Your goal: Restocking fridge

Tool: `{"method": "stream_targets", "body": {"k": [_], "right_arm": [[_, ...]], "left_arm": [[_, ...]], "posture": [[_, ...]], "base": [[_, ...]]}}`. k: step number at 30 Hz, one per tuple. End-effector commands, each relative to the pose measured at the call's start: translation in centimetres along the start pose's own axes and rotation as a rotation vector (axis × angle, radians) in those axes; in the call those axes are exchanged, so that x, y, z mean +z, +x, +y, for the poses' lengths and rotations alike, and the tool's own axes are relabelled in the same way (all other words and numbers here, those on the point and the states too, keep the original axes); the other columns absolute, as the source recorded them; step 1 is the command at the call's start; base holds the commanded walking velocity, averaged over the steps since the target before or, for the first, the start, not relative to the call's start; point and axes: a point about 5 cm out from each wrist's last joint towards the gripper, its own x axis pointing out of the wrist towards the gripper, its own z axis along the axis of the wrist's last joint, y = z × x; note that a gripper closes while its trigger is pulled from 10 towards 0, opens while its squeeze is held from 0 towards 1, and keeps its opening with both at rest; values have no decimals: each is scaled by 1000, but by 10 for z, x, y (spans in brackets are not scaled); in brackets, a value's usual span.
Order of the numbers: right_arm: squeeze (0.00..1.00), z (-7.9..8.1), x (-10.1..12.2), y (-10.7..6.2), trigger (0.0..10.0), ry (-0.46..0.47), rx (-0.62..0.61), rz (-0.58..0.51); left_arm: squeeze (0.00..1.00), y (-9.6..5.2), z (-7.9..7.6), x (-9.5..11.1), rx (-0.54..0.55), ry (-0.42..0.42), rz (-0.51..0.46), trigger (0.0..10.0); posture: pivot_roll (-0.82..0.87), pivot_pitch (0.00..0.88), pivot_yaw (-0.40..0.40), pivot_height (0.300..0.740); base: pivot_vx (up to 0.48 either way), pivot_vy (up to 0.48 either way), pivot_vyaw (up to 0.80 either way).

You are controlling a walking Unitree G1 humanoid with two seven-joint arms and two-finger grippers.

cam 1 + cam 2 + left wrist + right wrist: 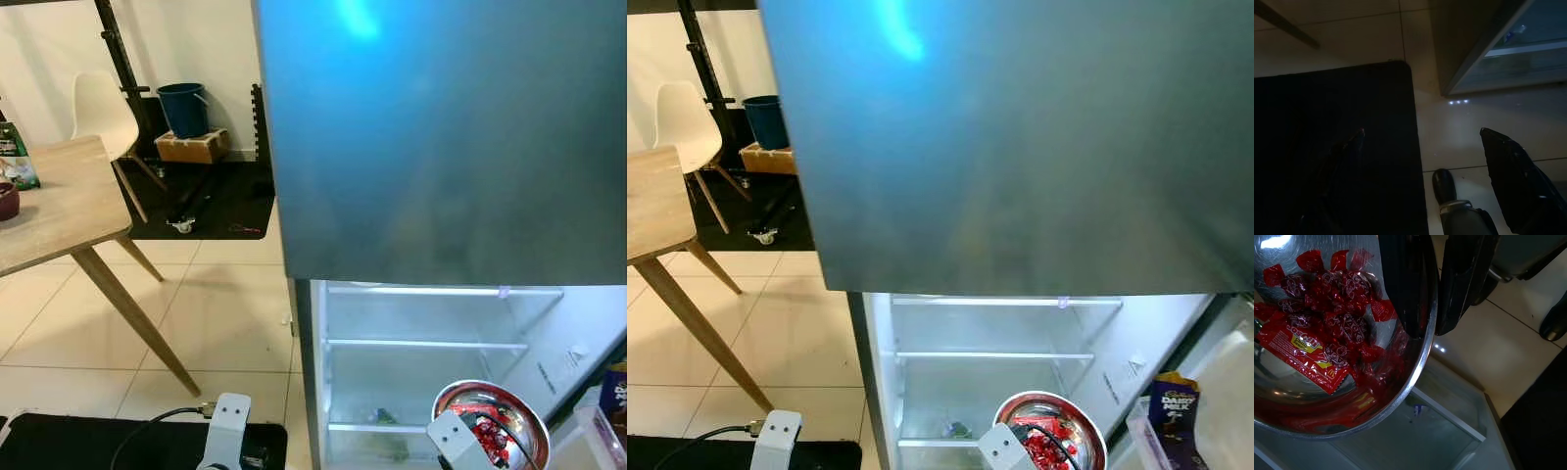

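A tiled floor (pixel 235 313) spreads across the left of the frame, with a wooden tabletop (pixel 54 201) at the far left, a white chair (pixel 103 113) behind it and a blue bucket (pixel 184 108) on a box near the wall at upper left. The fridge (pixel 441 137) fills the upper right, its lower compartment open and lit, with bare white shelves (pixel 421 345) at lower right. In front of those shelves, at the bottom right of the frame, the right gripper (pixel 1432 289) holds a metal bowl (pixel 495 426) of red-wrapped sweets (pixel 1327 328), its jaws pinching the bowl's rim, one finger inside and one outside. A purple chocolate pack (pixel 1174 411) stands in the door rack at far right. The left gripper (pixel 1422 142) hangs low over a black mat (pixel 1332 147) and the floor, jaws spread apart.
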Motion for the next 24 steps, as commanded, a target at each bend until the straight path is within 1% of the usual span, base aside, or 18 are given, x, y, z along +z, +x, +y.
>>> {"method": "stream_targets", "body": {"k": [1,3,4,6,7,9,19,20,23,24], "right_arm": [[0,-3,10,2,10000,-12,-11,-45],[0,-3,18,5,10000,-31,6,-72],[0,-1,22,6,10000,-56,24,-84],[0,0,25,7,10000,-72,36,-91],[0,2,27,8,10000,-100,48,-96],[0,5,32,10,10000,-123,63,-108],[0,8,35,12,10000,-116,71,-112],[0,7,29,11,10000,-78,64,-87],[0,7,24,9,10000,-51,56,-66],[0,6,13,6,10000,-32,43,-31]], "left_arm": [[0,-2,6,-4,18,22,12,10000],[0,-2,6,-4,13,28,12,10000],[0,-2,5,-4,8,30,16,10000],[0,-2,4,-5,5,31,18,10000],[0,-1,4,-5,3,31,17,10000],[0,-1,2,-5,-1,25,19,10000],[0,-1,0,-5,-2,16,15,10000],[0,-1,1,-6,-1,9,17,10000],[0,-2,1,-7,3,6,18,10000],[0,-2,3,-8,10,-5,14,10000]], "posture": [[-104,103,41,740],[-104,103,41,740],[-106,104,40,740],[-106,104,40,740],[-105,104,37,740],[-104,104,36,740],[-102,107,30,740],[-102,106,30,740],[-101,106,31,740],[-104,110,35,740]], "base": [[0,0,0],[0,0,0],[0,0,0],[0,0,0],[0,0,0],[0,0,0],[0,0,0],[0,0,0],[0,0,0],[0,0,0]]}}
